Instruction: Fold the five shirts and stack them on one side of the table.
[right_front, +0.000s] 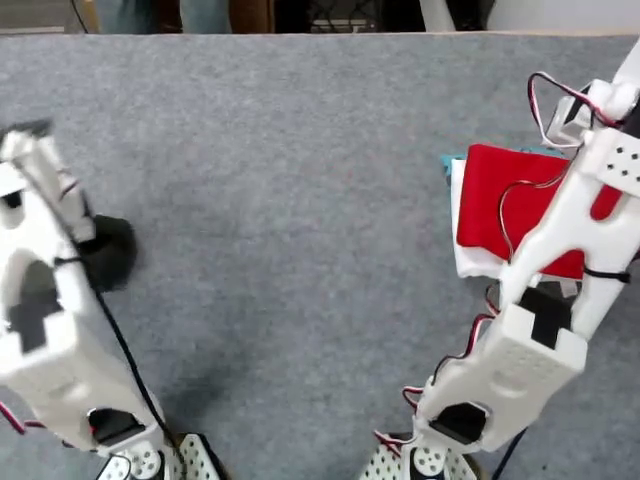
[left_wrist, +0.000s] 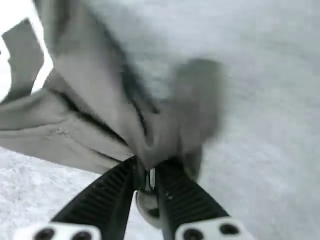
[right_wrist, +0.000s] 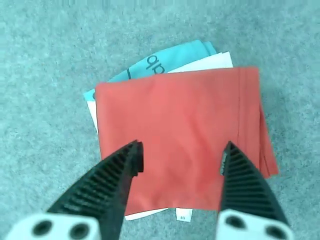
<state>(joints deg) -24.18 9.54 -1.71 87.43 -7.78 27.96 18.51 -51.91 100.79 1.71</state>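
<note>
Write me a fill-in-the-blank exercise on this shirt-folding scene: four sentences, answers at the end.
The topmost folded shirt is ___.
The second shirt, directly beneath it, is ___.
The right arm holds its jaws ___ above them.
The left arm has its jaws shut on a loose shirt coloured ___.
Missing words: red, white, open, grey.

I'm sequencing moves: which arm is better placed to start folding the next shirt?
Left. The left hand is shut on a grey shirt, while the right hand hangs open above the folded red shirt.
</note>
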